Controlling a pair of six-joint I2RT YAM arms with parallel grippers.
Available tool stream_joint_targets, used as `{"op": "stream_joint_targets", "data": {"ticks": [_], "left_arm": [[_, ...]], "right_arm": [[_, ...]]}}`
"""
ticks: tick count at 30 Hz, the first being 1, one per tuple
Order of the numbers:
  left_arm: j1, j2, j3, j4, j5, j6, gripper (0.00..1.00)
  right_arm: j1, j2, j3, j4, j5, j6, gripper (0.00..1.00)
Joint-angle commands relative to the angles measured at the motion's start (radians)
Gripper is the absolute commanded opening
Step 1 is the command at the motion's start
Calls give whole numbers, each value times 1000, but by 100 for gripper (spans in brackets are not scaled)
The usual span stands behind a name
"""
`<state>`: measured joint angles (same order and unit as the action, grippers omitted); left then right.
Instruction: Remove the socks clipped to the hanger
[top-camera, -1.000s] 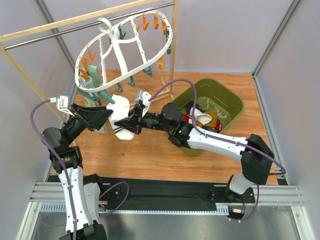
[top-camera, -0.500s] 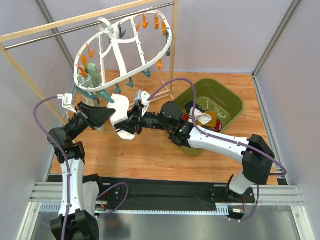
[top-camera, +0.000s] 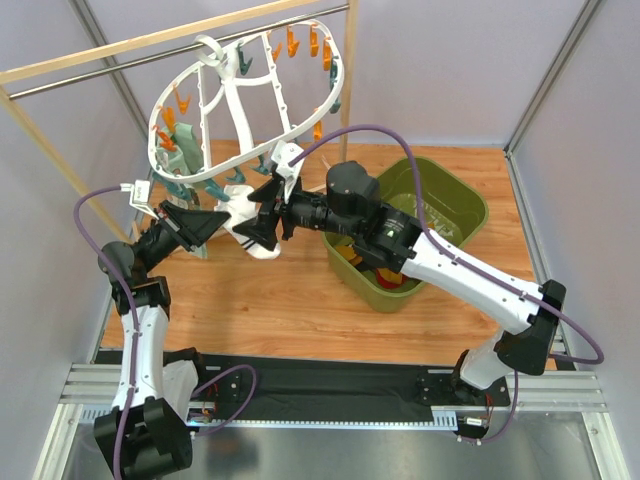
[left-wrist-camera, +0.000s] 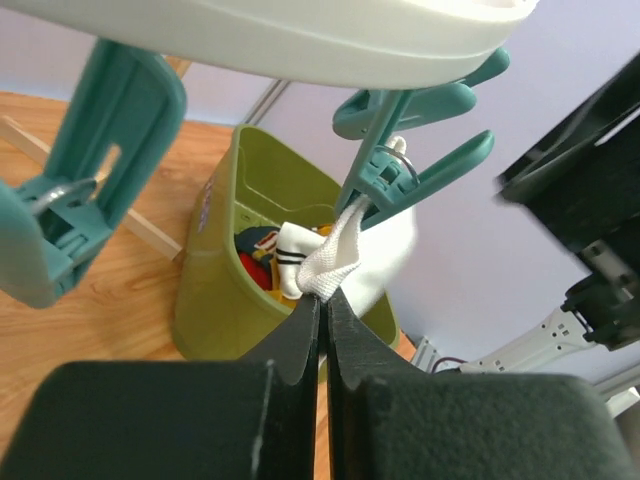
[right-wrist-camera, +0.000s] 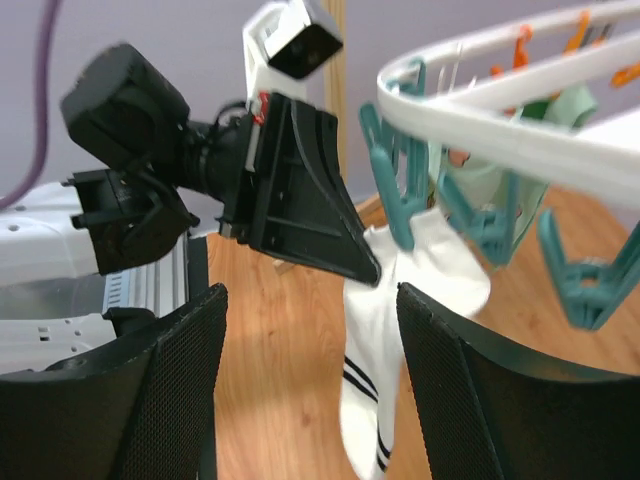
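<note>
Wooden desk (top-camera: 300, 300) below white hanger (top-camera: 250, 100); left gripper (left-wrist-camera: 322, 300) pinched shut on white striped sock (left-wrist-camera: 345, 255) hanging from teal clip (left-wrist-camera: 420, 170), right gripper (right-wrist-camera: 308, 295) wide open beside it, holding nothing; both wrist views show clip biting the cuff

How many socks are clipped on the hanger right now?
2 visible: a white sock under a teal clip, pinched by the left gripper, and a mint sock beside it, behind the hanger rim. Others may be hidden.
</note>
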<state>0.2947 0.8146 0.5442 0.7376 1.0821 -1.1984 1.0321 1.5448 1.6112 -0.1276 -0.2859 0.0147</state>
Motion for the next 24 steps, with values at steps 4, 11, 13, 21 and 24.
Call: {"op": "stream_joint_targets", "data": {"ticks": [4,11,13,21,24], "left_arm": [[-12,41,34,140,12,13,0],[-12,61,48,140,7,19,0],[-12,66,53,137,6,22,0],[-12,55,74,-6,-17,105,0],[-12,58,83,-37,-21,128,0]], "right_arm": [[-3,50,176,-158,-82,-160,70],[-21,222,371,-179,-239,-269,64],[-24,247,389,-165,-278,-312,64],[-27,282,329,-27,-219,-386,70],[-26,290,337,-14,-187,-398,71]]}}
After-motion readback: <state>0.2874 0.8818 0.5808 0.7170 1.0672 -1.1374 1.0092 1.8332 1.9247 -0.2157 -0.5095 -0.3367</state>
